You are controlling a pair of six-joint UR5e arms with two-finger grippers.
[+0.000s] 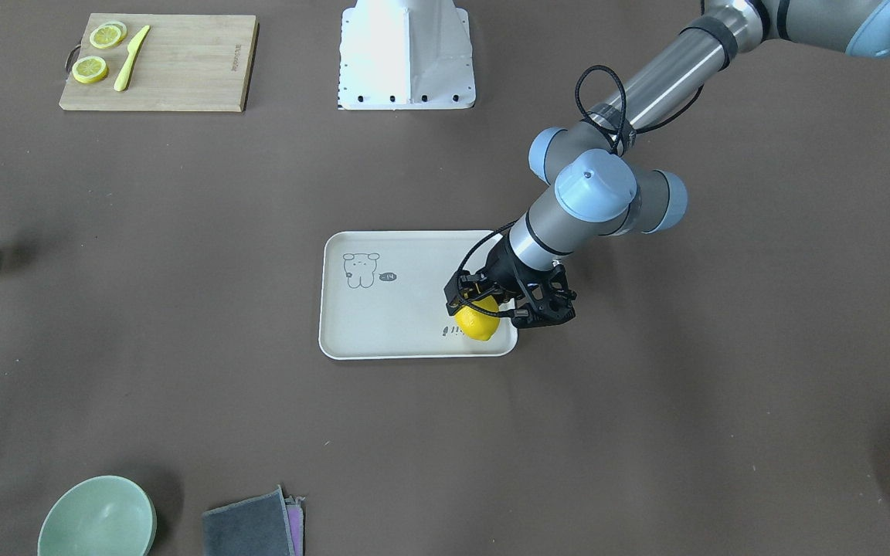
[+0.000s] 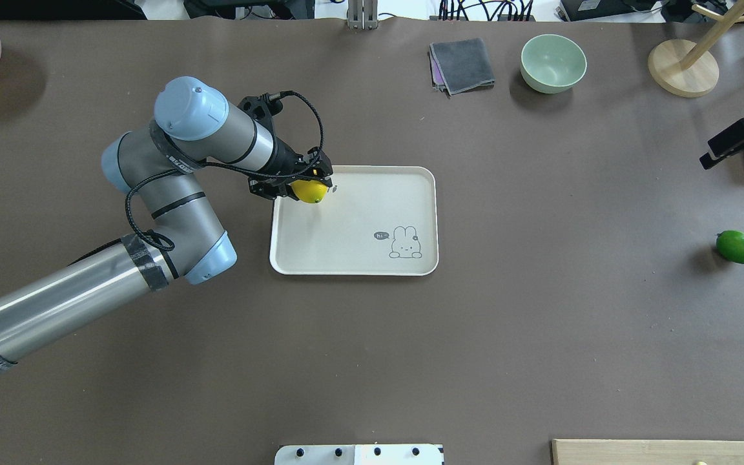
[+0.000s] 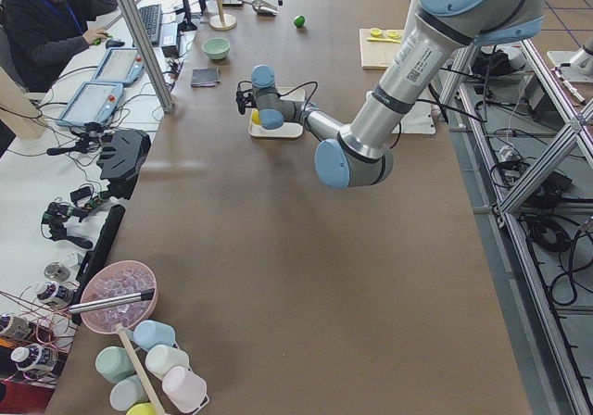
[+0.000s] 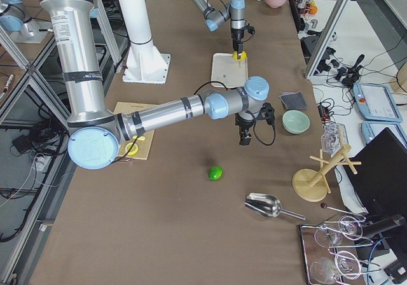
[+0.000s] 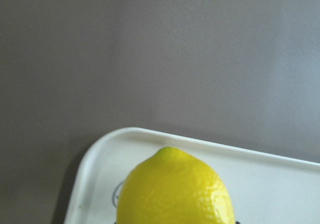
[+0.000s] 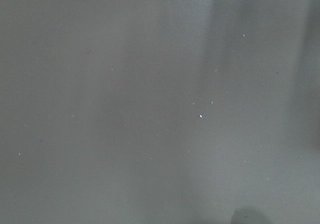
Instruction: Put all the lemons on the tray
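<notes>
Item one, a bright yellow oval lemon with pebbled skin and a small nub at its end, is over the far left corner of the flat off-white rectangular tray with a raised rim and a cartoon animal print. Whether the fruit rests on the tray floor or sits just above it cannot be told. The left arm reaches out low across the brown table, elbow bent, with its wrist turned so the tool points down at the tray corner. The left gripper is opening to let go of this lemon, black fingers on either side of it. Item two, a glossy green oval lemon, lies on the bare table well apart from the tray, toward the robot's right. The right gripper hangs pointing down, above the table near the green fruit and clear of it; how far its fingers are parted cannot be told.
</notes>
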